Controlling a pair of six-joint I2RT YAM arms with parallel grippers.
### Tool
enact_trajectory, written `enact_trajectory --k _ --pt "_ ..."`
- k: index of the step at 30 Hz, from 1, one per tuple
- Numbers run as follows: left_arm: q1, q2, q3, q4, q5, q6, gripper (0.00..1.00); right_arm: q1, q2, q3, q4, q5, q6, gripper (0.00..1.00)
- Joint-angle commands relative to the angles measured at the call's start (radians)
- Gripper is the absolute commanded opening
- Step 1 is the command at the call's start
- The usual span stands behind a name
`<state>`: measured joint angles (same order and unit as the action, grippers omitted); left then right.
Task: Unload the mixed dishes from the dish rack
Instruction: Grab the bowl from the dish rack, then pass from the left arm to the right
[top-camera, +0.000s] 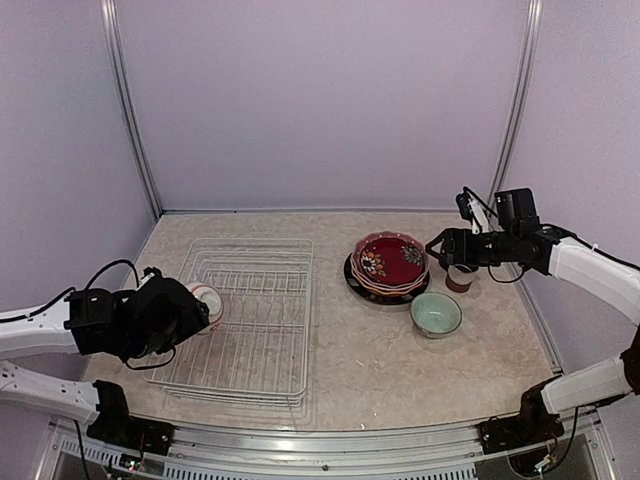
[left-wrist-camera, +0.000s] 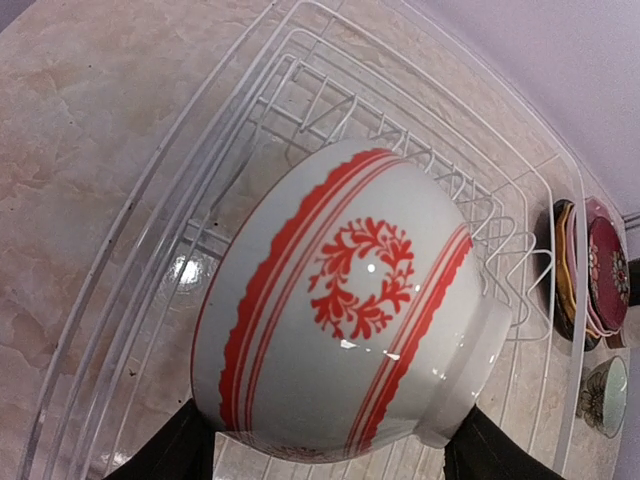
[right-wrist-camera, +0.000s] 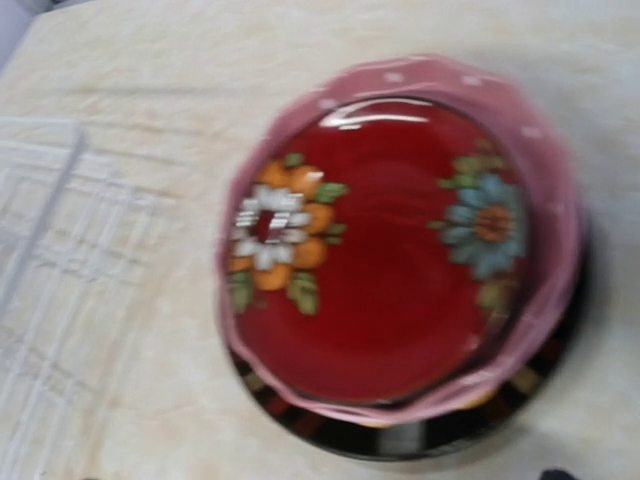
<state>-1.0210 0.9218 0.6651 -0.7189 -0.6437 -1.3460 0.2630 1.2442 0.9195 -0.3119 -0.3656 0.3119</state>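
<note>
1. The marbled table (top-camera: 370, 360) carries everything.
2. The white wire dish rack (top-camera: 308, 320) sits on its left half. No dish is in it.
3. A stack of plates (top-camera: 385, 293), black at the bottom with yellow and pink rims above, lies right of the rack and apart from it.
4. The dark red floral bowl (top-camera: 390, 260) rests on top of that stack.
5. The red-patterned white bowl (left-wrist-camera: 350, 310) is tipped on its side at the rack's left edge, over the wires. The left gripper (top-camera: 195, 308) is clamped on it, one dark finger on each flank.
6. The pale-green bowl (top-camera: 436, 313) stands on the table near the stack.
7. The brown-white cup (top-camera: 461, 277) stands just right of the stack. The right gripper (top-camera: 440, 247) hangs beside it, jaws apart and empty.
</note>
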Motion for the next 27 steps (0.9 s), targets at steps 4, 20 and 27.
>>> enact_trajectory --k 4,20,27 --pt "0.011 -0.066 0.066 0.204 0.105 0.235 0.62 0.085 0.028 0.021 0.103 -0.092 0.030 0.93" --pt "0.124 -0.110 0.097 0.567 0.611 0.454 0.59 0.340 0.160 0.072 0.465 -0.331 0.220 0.88" --pt "0.118 -0.084 0.121 0.659 0.723 0.440 0.58 0.427 0.231 0.143 0.580 -0.417 0.289 0.85"
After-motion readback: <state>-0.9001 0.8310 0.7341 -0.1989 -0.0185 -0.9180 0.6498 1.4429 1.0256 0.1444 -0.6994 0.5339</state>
